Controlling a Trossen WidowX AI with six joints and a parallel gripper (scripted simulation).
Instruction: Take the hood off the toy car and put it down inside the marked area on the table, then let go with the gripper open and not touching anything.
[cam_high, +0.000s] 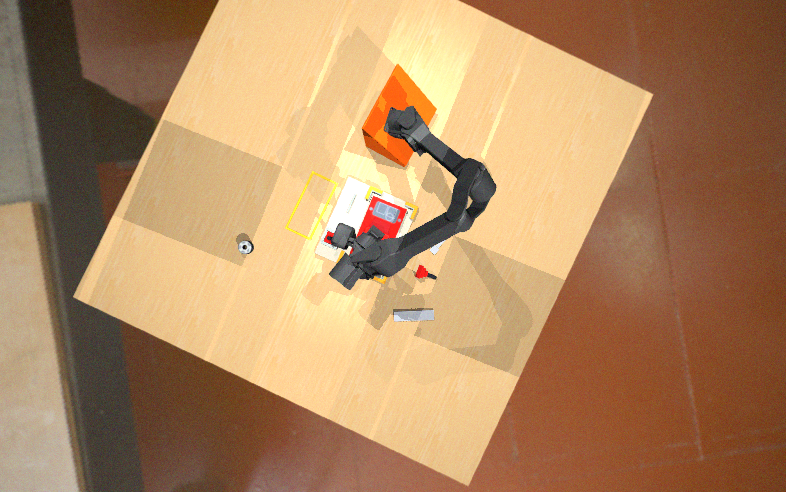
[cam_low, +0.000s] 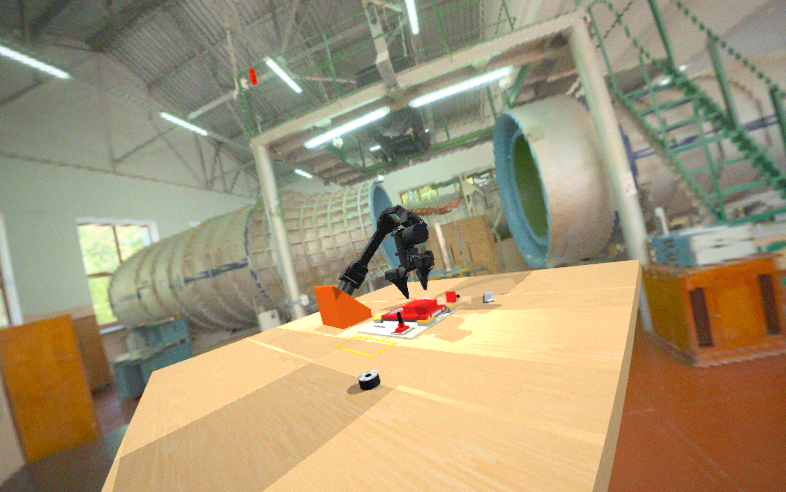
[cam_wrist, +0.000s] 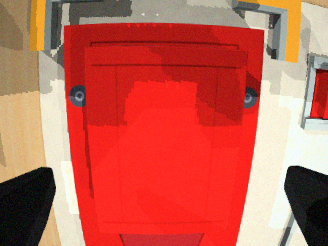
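Note:
The red toy car (cam_high: 394, 229) (cam_low: 389, 316) (cam_wrist: 75, 55) lies in a white holder with yellow corners. Its hood (cam_low: 423, 307) (cam_wrist: 165, 150), a raised red rectangular panel, sits on the car; my arm largely hides it in the top view. My gripper (cam_low: 416, 292) (cam_wrist: 173, 181) is wide open and empty above the car, pointing down. In the wrist view its black fingertips stand left and right of the hood, clear of its sides. The marked area (cam_high: 299, 200) (cam_low: 355, 351), a yellow outline on the table, lies beside the white holder with nothing in it.
An orange wedge (cam_high: 395, 92) (cam_low: 336, 310) stands at the arm's base. A black-and-white ring (cam_high: 245, 247) (cam_low: 368, 380) lies beyond the marked area. A red piece (cam_high: 421, 271) (cam_low: 450, 297) with a black peg and a grey block (cam_high: 413, 315) (cam_low: 488, 297) lie on the car's other side.

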